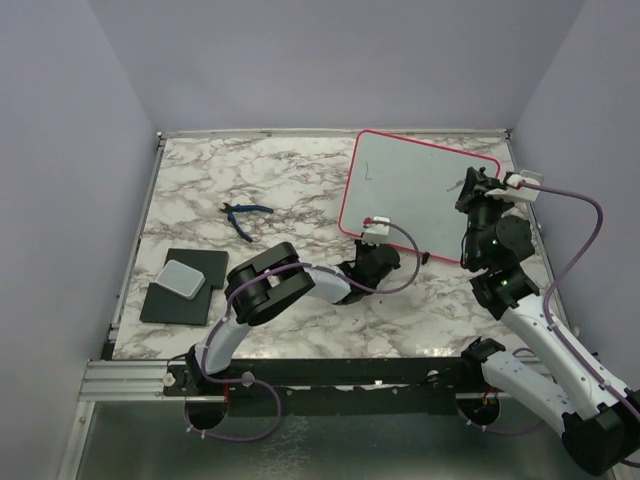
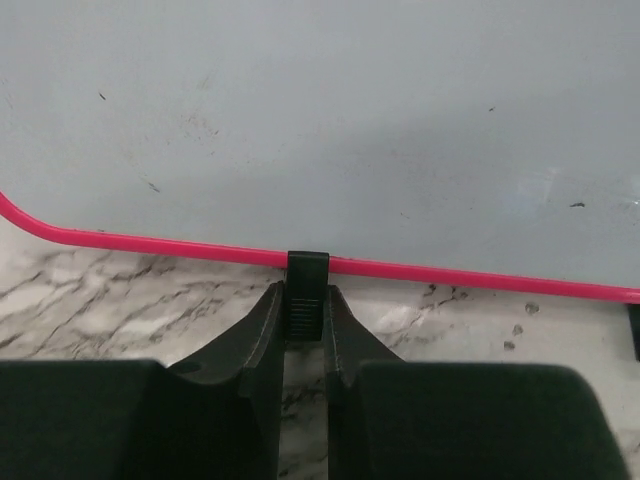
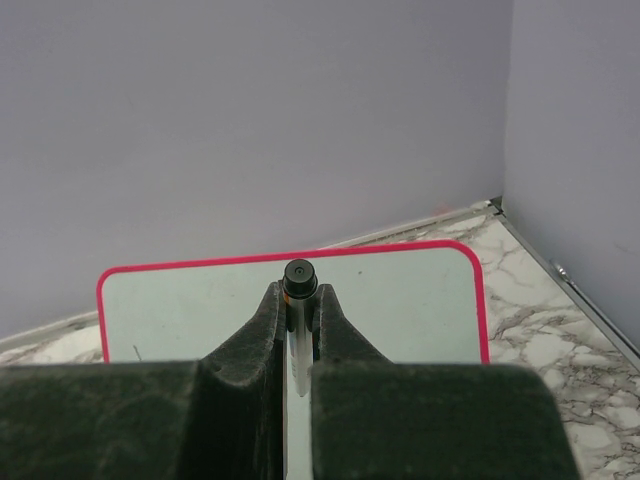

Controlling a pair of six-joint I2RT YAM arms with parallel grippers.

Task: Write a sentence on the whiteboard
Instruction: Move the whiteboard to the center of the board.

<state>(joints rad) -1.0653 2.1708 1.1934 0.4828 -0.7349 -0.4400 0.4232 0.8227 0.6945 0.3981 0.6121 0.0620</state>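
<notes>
Far right of the counter (image 1: 290, 180): the whiteboard (image 1: 420, 190), flat on the marble, long axis running left to right and skewed a little, right end closer to the arms. Near long edge held by the left hand (image 2: 305, 325), narrowed down onto a small black clip (image 2: 307, 268) on the red-pink frame, gripping it and probably pulling the board by it to shift it. Over the right part of the board, close to its right short edge: the right hand (image 3: 300, 305), clamped on a slim marker (image 3: 299, 274), black end poking out past the fingertips; well above the surface, not on it. No line of words to be seen, only stray specks and one short stroke near the left end, so judged as writing barely begun, if at all. Key relation for the coming stroke: blank surface stretching leftward from the right hand along the long axis, hence probably a reach toward the left end first, then travel back rightward. Room to watch: back wall (image 1: 330, 60) and right wall (image 1: 590, 120) close to the board's far and right edges, the left arm's cable (image 1: 412, 262) looping over the near edge. Well apart on the left: blue-handled pliers (image 1: 245, 213) and a dark pad (image 1: 185, 295) with a grey block (image 1: 183, 279) on it.
</notes>
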